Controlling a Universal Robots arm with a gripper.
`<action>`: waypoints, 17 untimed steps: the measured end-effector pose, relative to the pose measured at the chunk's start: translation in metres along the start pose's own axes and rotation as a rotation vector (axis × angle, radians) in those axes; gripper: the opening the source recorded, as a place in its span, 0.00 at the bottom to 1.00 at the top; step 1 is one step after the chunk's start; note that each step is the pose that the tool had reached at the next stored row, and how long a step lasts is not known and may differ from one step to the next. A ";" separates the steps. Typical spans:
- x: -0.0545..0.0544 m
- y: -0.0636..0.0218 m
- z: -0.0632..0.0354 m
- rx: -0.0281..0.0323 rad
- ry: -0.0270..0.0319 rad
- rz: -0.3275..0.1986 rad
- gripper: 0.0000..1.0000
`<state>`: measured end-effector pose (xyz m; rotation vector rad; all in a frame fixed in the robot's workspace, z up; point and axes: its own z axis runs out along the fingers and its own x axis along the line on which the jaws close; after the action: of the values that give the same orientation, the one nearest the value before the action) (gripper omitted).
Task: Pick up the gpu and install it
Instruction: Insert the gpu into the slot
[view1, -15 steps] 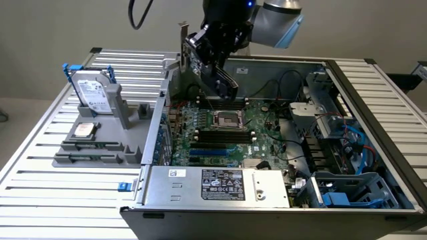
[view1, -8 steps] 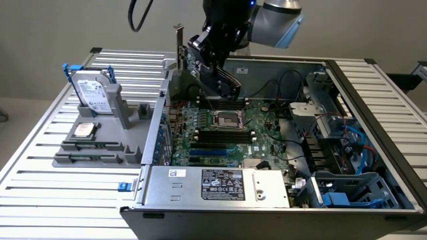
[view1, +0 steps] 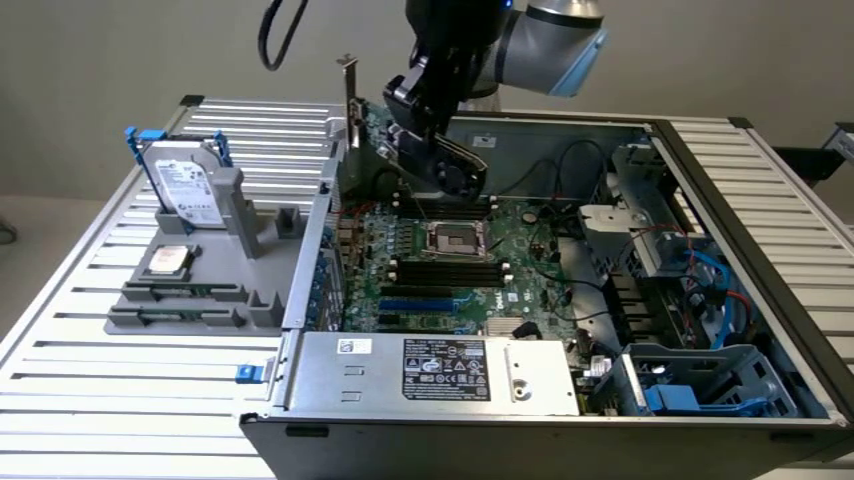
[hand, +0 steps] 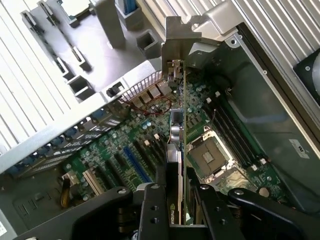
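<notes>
Half the job looks done. Near, the blue slots (view1: 414, 300) on the green board (view1: 534, 262) inside the open computer case (view1: 534, 432) stand bare. Farther back, the pincer (view1: 416, 118) holds the gpu (view1: 450, 162) tight, tilted over the board's far left side, not pushed in yet.

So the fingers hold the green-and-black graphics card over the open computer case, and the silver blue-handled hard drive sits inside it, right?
No. The exterior view shows the silver blue-handled hard drive standing in the grey plastic holder outside the open computer case; the rest is right.
</notes>
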<state>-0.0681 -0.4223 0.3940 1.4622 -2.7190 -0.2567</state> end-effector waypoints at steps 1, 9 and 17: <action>0.000 0.0000 0.0001 0.0013 -0.0007 -0.014 0.26; 0.000 0.0000 0.0000 0.0110 0.0044 -0.143 0.26; 0.000 0.0000 0.0001 0.0217 0.0098 -0.274 0.26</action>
<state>-0.0681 -0.4222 0.3940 1.8358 -2.5156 -0.2286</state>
